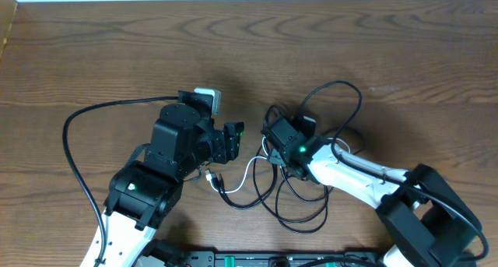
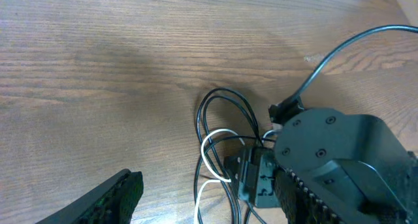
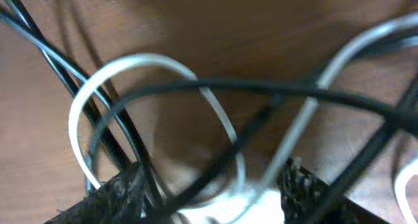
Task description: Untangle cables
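Note:
Several thin black cables (image 1: 299,209) and one white cable (image 1: 246,176) lie tangled in loose loops on the wooden table, between the two arms. My right gripper (image 1: 272,148) is pressed down into the tangle and is open. In the right wrist view its fingers (image 3: 209,191) straddle a white loop (image 3: 85,100) and crossing black strands (image 3: 215,87). My left gripper (image 1: 233,138) is open and empty just left of the tangle. One of its fingers (image 2: 114,196) shows in the left wrist view, apart from the black loops (image 2: 225,96) and white cable (image 2: 209,149).
A thick black lead (image 1: 78,142) curves from the left arm across the left of the table. A large black cable loop (image 1: 342,92) rises behind the right arm. The right arm's grey gripper body (image 2: 333,159) fills the right of the left wrist view.

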`<action>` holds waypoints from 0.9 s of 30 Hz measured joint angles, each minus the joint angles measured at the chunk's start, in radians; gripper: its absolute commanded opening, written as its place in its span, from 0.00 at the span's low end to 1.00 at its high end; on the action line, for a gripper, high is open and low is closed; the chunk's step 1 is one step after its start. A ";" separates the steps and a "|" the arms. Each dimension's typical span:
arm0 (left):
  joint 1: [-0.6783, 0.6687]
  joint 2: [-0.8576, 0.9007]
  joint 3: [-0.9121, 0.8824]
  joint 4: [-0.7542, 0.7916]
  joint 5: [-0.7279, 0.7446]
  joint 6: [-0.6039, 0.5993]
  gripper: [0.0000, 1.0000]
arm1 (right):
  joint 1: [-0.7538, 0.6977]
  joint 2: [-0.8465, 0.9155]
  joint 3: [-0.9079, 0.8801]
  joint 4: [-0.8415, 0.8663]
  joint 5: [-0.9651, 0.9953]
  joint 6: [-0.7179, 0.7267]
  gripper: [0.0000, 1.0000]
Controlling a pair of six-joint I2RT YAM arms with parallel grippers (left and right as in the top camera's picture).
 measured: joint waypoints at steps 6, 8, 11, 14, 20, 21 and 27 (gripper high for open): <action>0.000 0.000 0.000 0.000 0.000 0.000 0.70 | 0.000 0.035 0.021 0.026 0.041 -0.003 0.31; 0.000 0.001 0.000 0.000 0.000 0.000 0.70 | 0.000 0.039 0.022 0.029 0.048 -0.007 0.15; 0.000 0.001 0.000 0.000 0.000 0.000 0.70 | 0.000 0.045 0.021 0.031 0.050 -0.008 0.01; 0.000 0.001 0.000 0.000 0.000 0.000 0.70 | 0.000 0.048 0.022 0.037 0.051 -0.003 0.01; 0.000 0.001 0.000 -0.003 0.000 0.000 0.70 | -0.002 0.048 0.028 0.035 0.012 -0.056 0.01; 0.000 0.001 0.000 -0.004 0.000 0.000 0.70 | -0.003 0.048 0.032 0.030 -0.004 -0.077 0.01; 0.000 0.001 0.000 -0.006 0.000 0.000 0.70 | -0.021 0.024 0.110 -0.097 -0.073 -0.290 0.01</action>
